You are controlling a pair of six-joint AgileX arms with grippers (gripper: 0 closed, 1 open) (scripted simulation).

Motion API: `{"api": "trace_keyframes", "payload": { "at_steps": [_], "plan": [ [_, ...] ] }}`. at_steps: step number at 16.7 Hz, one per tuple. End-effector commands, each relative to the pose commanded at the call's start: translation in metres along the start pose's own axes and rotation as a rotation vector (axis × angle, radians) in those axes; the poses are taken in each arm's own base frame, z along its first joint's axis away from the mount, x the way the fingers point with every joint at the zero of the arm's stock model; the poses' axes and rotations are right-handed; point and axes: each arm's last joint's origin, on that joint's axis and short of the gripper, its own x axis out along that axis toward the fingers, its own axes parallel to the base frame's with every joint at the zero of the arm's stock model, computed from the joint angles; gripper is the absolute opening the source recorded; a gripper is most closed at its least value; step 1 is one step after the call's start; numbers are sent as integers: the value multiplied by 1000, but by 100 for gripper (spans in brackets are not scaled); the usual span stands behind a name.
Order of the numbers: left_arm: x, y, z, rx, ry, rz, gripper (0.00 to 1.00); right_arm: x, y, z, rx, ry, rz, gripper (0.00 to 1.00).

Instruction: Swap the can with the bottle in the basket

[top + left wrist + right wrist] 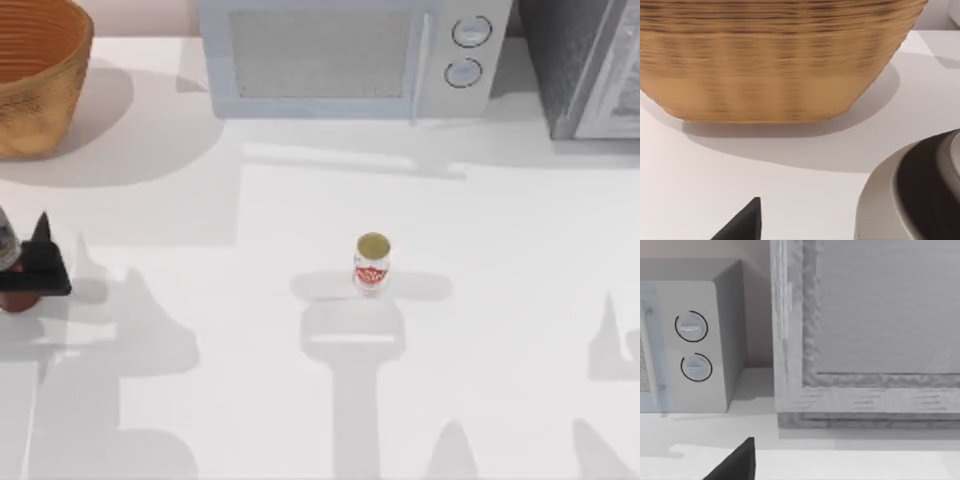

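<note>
The can point(371, 262), white with a red label and a gold top, stands upright at the middle of the table. At the table's left edge the dark reddish-brown bottle point(13, 296) with a grey band stands upright outside the basket point(40, 110), which sits at the back left. My left gripper point(34, 245) is right beside the bottle and points toward the basket. In the left wrist view its dark fingertip point(745, 222) stands apart from the bottle's grey top point(890, 200), with the basket wall point(775, 65) just ahead. My right arm is parked; its fingertip point(737, 462) faces the back appliances.
A white microwave point(340, 55) lines the back edge, with a grey box-like appliance point(585, 65) at the back right. In the right wrist view the microwave's knobs point(692, 347) and the grey appliance point(870, 330) are close ahead. Open tabletop surrounds the can.
</note>
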Motion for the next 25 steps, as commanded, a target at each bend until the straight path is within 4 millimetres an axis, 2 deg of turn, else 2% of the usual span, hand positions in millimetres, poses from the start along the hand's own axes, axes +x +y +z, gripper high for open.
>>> {"api": "trace_keyframes", "payload": {
  "at_steps": [11, 21, 23, 25],
  "plan": [
    [0, 0, 0, 0, 0, 0, 2, 0, 0, 0, 0, 0, 0, 100],
    [0, 0, 0, 1, 0, -1, 0, 0, 0, 0, 0, 0, 0, 100],
    [8, -5, 7, 0, -19, -29, 0, 0, 0, 0, 0, 0, 0, 100],
    [25, -16, 24, -2, -55, -83, 0, 0, 0, 0, 0, 0, 0, 100]
  ]
}}
